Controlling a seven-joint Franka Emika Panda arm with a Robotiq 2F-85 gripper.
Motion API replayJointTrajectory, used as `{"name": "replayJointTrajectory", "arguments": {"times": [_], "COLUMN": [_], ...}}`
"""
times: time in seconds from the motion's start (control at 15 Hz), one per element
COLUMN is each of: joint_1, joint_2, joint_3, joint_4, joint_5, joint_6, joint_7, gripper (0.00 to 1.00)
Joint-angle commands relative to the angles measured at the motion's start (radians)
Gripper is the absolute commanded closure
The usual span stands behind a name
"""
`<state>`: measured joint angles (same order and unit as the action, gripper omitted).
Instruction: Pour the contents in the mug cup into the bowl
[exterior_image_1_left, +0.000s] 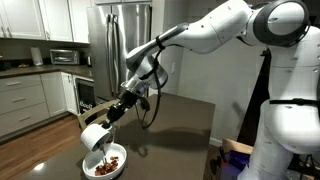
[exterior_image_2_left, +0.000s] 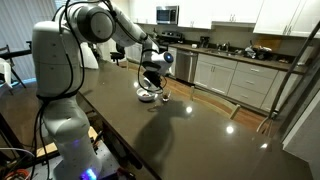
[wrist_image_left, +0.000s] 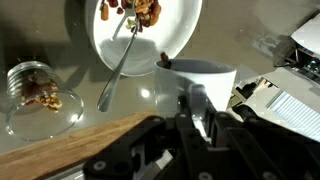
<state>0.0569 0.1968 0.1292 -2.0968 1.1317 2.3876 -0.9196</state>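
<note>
Mug cup (exterior_image_1_left: 95, 135) hung tilted, clamped in the claw (exterior_image_1_left: 107, 121), over the bowl (exterior_image_1_left: 105, 166) by the dark surface's (exterior_image_1_left: 185, 120) left edge. The surface stretched broad rightward, with cabinets (exterior_image_1_left: 20, 100) and fridge (exterior_image_1_left: 120, 40) beyond.

clear glass container (wrist_image_left: 36, 97) rests on the dark table (wrist_image_left: 35, 30).

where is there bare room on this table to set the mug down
Free: the wide stretch of table running from the bowl toward the robot's base. Crowded: the spot around the bowl, with the tilted mug above it and a glass dish beside it.
</note>
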Motion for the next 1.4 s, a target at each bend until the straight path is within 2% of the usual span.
{"name": "replayJointTrajectory", "arguments": {"times": [0.0, 0.4, 1.0, 1.33], "joint_1": [0.007, 0.016, 0.009, -0.001], "joint_2": [-0.073, -0.127, -0.091, -0.067], "joint_3": [0.008, 0.004, -0.013, -0.037], "joint_4": [-0.058, -0.087, -0.102, -0.085], "joint_5": [0.096, 0.161, 0.131, 0.057], "joint_6": [0.058, 0.083, 0.043, -0.017], "joint_7": [-0.110, -0.190, -0.117, 0.019], "gripper": [0.96, 0.96, 0.96, 0.96]}}
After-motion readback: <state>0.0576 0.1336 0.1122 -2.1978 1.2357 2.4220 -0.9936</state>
